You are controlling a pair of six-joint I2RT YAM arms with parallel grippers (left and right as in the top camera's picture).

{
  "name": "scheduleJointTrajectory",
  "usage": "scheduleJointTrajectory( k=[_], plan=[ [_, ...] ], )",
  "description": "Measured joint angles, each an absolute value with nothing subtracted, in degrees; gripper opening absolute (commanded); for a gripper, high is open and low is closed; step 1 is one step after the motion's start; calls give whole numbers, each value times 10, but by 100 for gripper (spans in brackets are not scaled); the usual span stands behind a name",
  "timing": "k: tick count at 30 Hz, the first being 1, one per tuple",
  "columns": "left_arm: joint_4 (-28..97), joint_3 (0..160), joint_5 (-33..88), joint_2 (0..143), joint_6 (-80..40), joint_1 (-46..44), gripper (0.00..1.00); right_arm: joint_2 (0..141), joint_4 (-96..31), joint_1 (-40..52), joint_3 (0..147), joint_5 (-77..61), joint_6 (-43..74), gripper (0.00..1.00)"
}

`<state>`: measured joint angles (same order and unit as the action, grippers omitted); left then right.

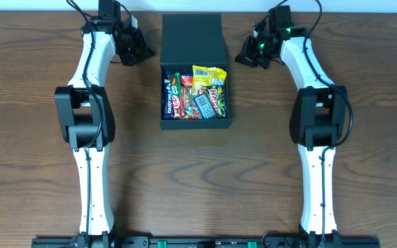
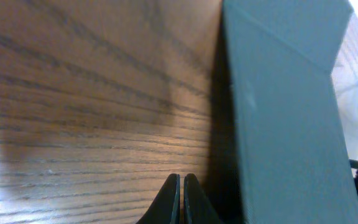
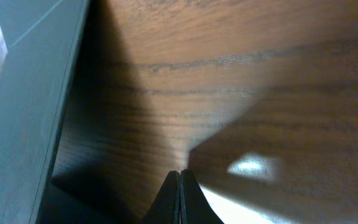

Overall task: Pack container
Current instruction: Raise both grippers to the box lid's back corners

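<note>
The container (image 1: 196, 125) is a dark charcoal-green box at the table's middle, holding several colourful snack packets (image 1: 197, 93). Its flap lid (image 1: 193, 38) lies open toward the far side. My left gripper (image 1: 145, 54) sits just left of the lid, shut with nothing in it. In the left wrist view the closed tips (image 2: 182, 186) hover over bare wood beside the lid's edge (image 2: 284, 118). My right gripper (image 1: 242, 56) is just right of the lid, also shut and empty. Its tips (image 3: 180, 180) point at shadowed wood, with the lid's side (image 3: 30, 106) at the left.
Wooden table (image 1: 33, 138) spreads wide on both sides of the box. Both white arms (image 1: 88, 131) run from the near edge up to either side of the lid. Cables (image 1: 81, 10) trail off the far edge.
</note>
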<state>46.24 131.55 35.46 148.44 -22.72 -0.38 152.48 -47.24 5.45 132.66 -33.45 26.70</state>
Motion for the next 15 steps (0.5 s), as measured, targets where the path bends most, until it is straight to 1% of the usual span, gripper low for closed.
scheduleJointTrajectory(
  k=[4, 15],
  plan=[
    [484, 1332, 376, 1500, -238, -4, 5, 1529, -475, 58, 1338, -356, 267, 1],
    [484, 1332, 406, 1502, -243, -20, 6, 1529, -453, 81, 1342, -401, 266, 1]
  ],
)
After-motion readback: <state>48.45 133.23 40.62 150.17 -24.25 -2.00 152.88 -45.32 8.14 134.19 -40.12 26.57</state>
